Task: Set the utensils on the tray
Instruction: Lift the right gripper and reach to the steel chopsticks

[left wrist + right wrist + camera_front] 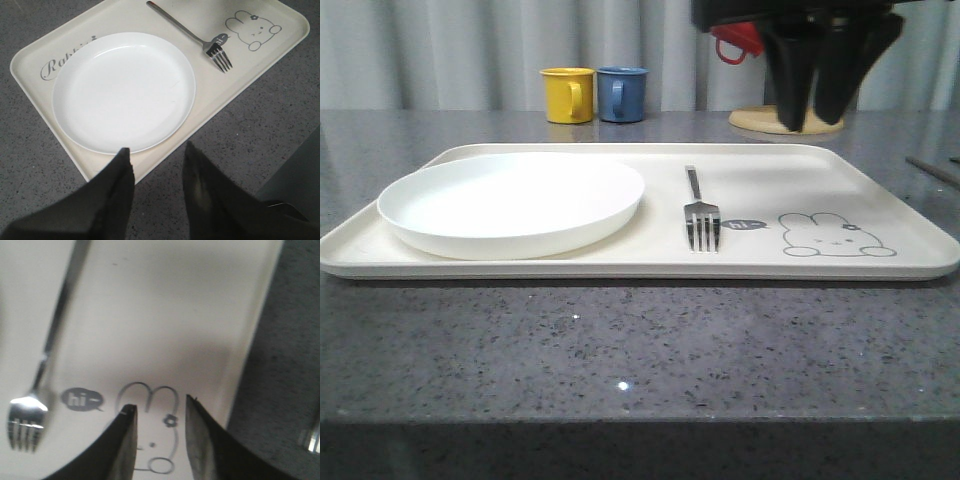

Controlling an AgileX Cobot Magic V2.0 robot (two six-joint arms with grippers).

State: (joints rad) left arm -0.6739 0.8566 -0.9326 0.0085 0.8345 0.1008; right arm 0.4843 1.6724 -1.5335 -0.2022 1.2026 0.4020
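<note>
Fork (700, 212) lying flat on tray (880, 190), tines toward the near edge, just left of the "hi" bubble (744, 224) and rabbit drawing (832, 236). White plate (510, 203) resting on the tray's left half. Right gripper (827, 92) raised above the tray's far right, fingers spread, empty. Left gripper (157, 172) hovering over the near-left rim, fingers parted, holding nothing. Yellow mug (567, 95) and blue mug (622, 94) standing touching, far behind on grey counter (620, 350).

We see the silver four-tined fork (701, 215) lying flat on the cream tray (880, 200), just beside the "hi" bubble, to the left of our right claw (156, 410), which hangs parted above the rabbit drawing.
</note>
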